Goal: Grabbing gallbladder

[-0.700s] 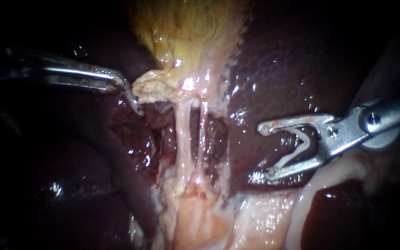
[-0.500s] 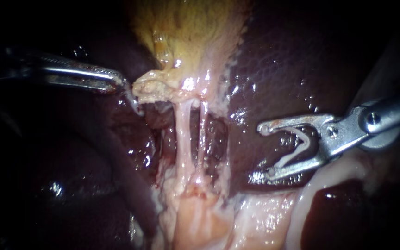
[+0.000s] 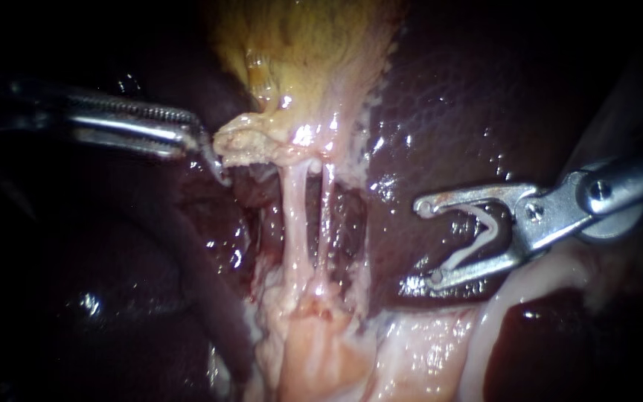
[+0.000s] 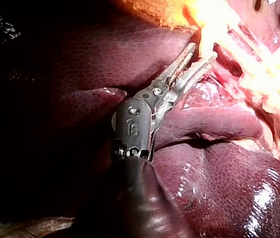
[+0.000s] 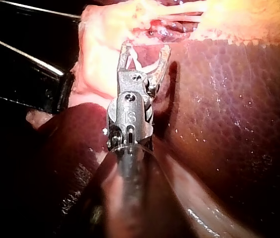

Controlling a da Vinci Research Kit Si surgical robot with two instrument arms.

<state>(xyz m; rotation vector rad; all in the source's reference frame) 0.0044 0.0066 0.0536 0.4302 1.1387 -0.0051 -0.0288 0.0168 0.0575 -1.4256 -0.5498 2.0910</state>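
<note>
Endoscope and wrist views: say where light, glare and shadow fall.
Endoscope view: light pools on the gallbladder, edges black, glints on the liver. Left wrist view: glare washes out tissue ahead of the left instrument. Right wrist view: the right instrument, with its clip, casts a shadow on the liver.

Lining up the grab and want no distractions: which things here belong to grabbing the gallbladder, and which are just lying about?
Job: yellow, glistening gallbladder; slim steel left instrument, jaws open at its pale lower edge.
Bystanders: dark red liver; steel right instrument, jaws holding a white V-shaped clip; two pale stretched tubes.
</note>
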